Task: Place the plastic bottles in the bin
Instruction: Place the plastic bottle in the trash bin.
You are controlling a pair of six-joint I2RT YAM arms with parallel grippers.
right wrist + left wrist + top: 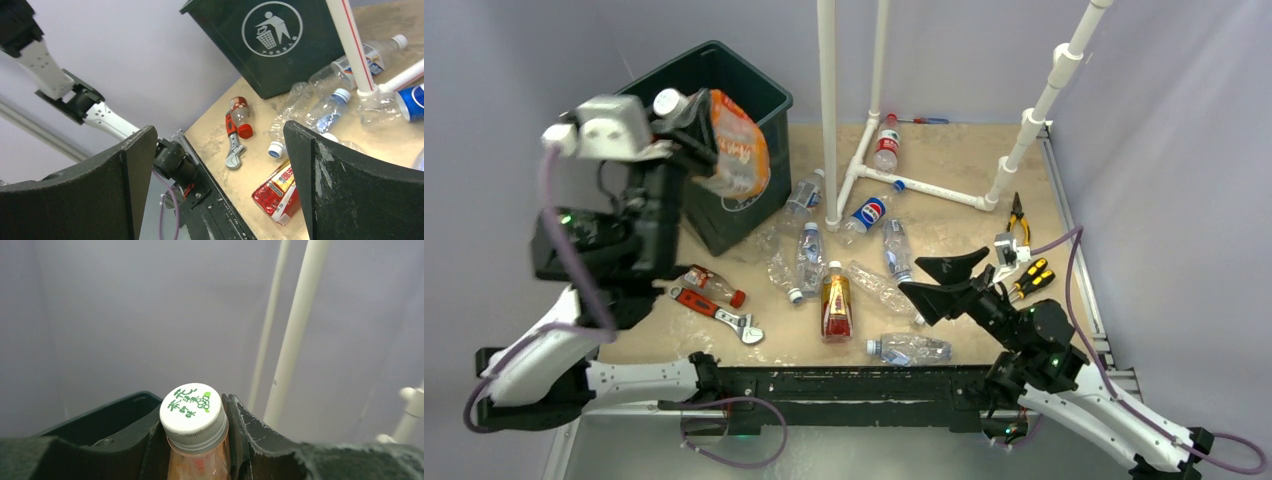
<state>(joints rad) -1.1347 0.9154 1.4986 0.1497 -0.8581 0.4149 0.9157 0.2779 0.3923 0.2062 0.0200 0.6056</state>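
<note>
Release looks due: left gripper (688, 126) clamps the orange bottle (736, 155) at its neck above the bin (742, 84); centre it over the opening first; right gripper (936, 282) gapes, empty.

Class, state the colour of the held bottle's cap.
The cap is white with green print; left wrist view best.

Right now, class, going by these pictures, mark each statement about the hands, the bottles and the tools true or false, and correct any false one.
1. The red-handled metal wrench lies on the tan table. True.
2. The right hand is shut on a clear bottle. False: it is open and empty.
3. The left hand grips a white-capped, orange-labelled plastic bottle. True.
4. That bottle rests on the table. False: it is held up above the dark green square plastic bin.
</note>
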